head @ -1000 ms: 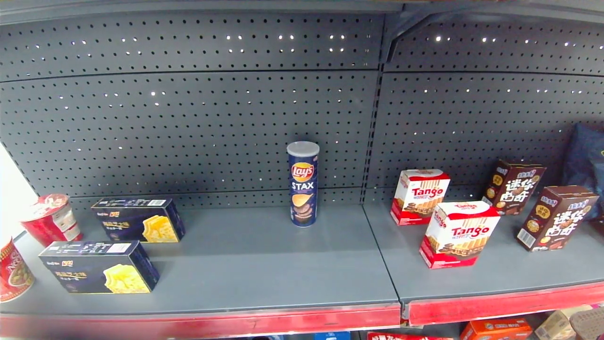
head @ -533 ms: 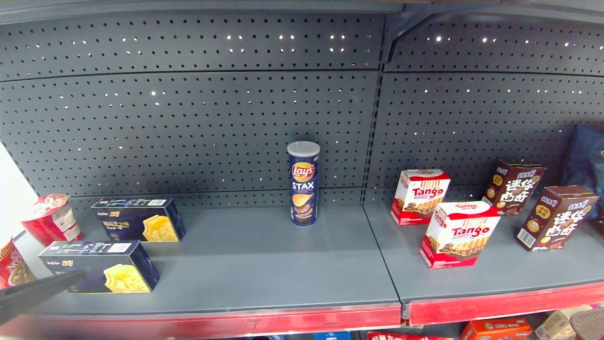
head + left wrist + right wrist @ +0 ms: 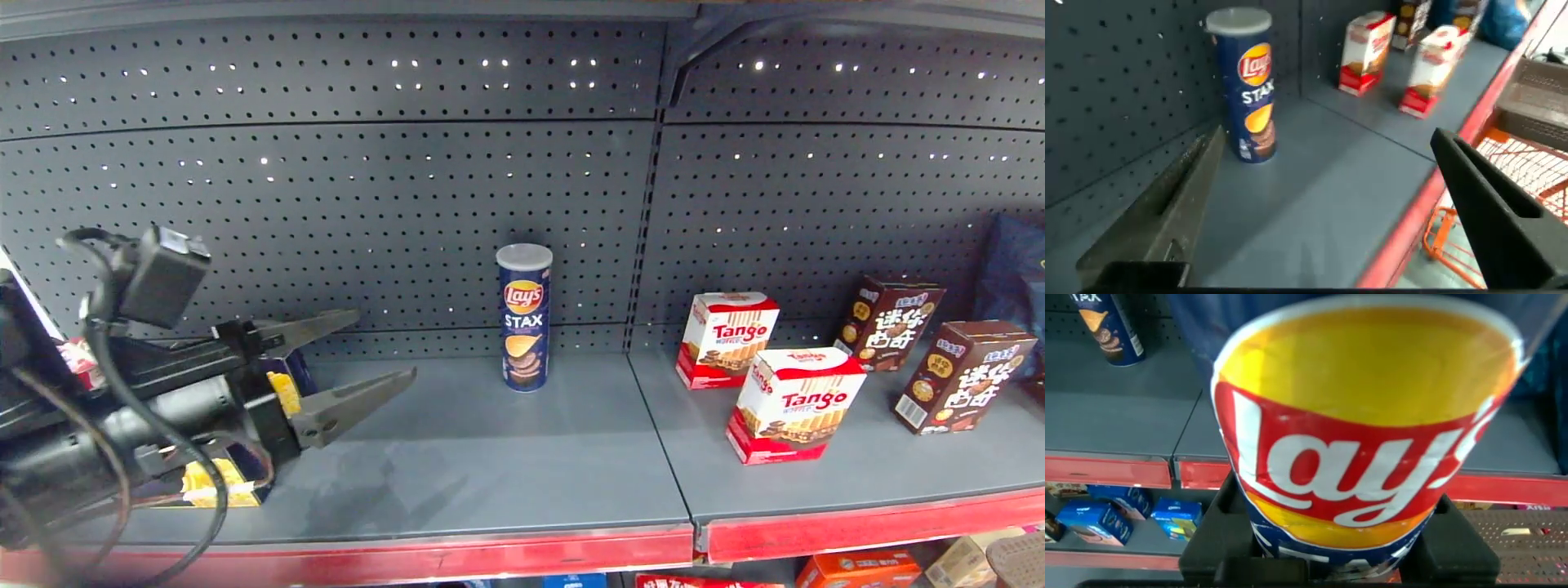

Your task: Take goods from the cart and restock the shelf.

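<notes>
A dark blue chips can (image 3: 524,318) with a grey lid stands upright at the back of the grey shelf (image 3: 457,457). My left gripper (image 3: 384,345) hovers open over the shelf's left part, to the left of that can, its fingers pointing toward it with nothing between them. In the left wrist view the same can (image 3: 1245,90) stands beyond the open gripper (image 3: 1327,139). A second chips can (image 3: 1364,433) sits very close in the right wrist view, with my right gripper (image 3: 1343,539) shut around its lower part, in front of the shelf.
Two white-and-red wafer boxes (image 3: 792,404) and two brown boxes (image 3: 963,376) stand on the right shelf section. A dark blue box (image 3: 216,482) lies partly hidden behind my left arm. The shelf has a red front edge (image 3: 490,559). An orange cart (image 3: 1454,237) stands below it.
My left arm has risen from the lower left into the head view and now reaches over the shelf's left side, covering the blue boxes and red cups. The goods have not moved.
</notes>
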`<state>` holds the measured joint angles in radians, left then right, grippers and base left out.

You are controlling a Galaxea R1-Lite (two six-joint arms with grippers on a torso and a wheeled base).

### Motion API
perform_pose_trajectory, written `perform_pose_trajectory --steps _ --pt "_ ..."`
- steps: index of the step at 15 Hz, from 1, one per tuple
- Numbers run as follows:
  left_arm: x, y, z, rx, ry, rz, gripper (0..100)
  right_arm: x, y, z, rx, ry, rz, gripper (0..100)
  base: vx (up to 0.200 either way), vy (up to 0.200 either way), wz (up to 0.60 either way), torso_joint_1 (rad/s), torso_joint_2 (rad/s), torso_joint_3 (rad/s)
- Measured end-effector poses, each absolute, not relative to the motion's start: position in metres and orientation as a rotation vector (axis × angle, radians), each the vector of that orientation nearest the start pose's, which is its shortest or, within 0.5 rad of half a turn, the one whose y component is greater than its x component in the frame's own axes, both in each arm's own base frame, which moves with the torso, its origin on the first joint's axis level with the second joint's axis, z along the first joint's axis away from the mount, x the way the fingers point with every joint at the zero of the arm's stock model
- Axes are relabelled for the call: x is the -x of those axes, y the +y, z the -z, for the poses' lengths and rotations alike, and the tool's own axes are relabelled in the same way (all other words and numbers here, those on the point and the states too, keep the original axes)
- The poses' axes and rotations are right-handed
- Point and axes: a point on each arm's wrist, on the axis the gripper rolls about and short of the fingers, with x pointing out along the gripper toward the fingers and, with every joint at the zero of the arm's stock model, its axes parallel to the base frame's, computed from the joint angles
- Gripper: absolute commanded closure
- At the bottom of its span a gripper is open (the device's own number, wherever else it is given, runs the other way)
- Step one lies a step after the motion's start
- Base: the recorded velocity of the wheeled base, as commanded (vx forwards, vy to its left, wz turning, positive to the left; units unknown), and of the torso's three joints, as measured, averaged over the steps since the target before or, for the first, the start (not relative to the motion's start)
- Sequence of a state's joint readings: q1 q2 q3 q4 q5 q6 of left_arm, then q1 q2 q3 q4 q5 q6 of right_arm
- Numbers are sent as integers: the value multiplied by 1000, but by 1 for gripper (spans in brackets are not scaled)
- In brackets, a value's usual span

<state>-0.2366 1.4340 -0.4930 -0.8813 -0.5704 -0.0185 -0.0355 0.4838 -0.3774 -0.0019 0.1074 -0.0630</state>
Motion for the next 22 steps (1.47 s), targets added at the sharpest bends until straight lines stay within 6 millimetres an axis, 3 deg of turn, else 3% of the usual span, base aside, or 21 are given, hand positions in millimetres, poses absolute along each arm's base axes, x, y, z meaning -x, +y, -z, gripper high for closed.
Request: perform_pose_trajectory --steps 3,11,16,22 --pt "-264 -69 -189 31 67 842 0 -18 2 -184 54 104 -76 100 0 0 0 0 0 0" --pt "-374 -78 -169 16 28 1032 0 -17 2 -183 55 102 -80 100 0 0 0 0 0 0" --pt "-414 -85 -140 25 45 1142 0 -18 2 -183 54 108 -77 100 0 0 0 0 0 0" --pt "-435 -88 -113 45 81 1173 0 -17 2 -181 53 110 -67 100 0 0 0 0 0 0"
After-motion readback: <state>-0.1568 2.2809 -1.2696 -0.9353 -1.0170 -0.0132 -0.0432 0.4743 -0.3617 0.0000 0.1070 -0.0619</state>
